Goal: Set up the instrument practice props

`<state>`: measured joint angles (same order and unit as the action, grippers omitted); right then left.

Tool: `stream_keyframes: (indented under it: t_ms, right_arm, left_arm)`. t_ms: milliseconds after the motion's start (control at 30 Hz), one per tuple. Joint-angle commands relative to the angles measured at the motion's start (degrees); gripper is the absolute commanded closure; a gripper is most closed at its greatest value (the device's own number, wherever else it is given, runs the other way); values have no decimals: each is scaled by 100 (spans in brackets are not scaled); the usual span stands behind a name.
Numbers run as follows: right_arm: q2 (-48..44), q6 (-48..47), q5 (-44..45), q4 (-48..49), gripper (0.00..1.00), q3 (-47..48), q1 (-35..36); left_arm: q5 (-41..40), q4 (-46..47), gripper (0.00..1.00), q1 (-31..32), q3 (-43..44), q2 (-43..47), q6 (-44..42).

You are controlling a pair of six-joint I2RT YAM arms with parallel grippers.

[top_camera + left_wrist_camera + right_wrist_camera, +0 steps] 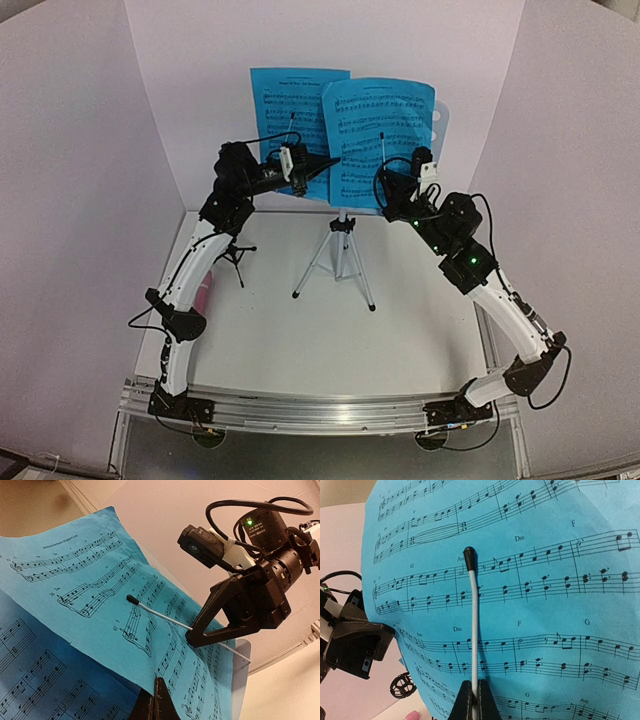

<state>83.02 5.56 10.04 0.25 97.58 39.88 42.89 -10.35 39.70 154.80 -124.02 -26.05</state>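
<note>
right gripper (473, 696) pinches the silver rod (474, 620); lay it softly on the blue page (550, 605), tip at twelve o'clock. left gripper (156, 701) shut, maybe empty.

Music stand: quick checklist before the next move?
1. Right gripper shut on retainer wire: ok.
2. Wire lies across right sheet: ok.
3. Left gripper shut; holding anything: cannot tell.
4. Left sheet and right sheet up on music stand: ok.
5. Pink microphone in black mic holder: not ok, it lies on the table.
</note>
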Motion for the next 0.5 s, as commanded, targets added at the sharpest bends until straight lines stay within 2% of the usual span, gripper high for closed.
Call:
stream_keyframes:
  t_ms: [0, 467]
  right_arm:
    - [-181, -3, -247, 564, 100, 116, 38]
    - [-230, 44, -298, 564, 100, 71, 38]
  left_arm:
    - [-41, 329, 100, 45, 235, -122, -307]
    - [-149, 526, 100, 81, 194, -196, -420]
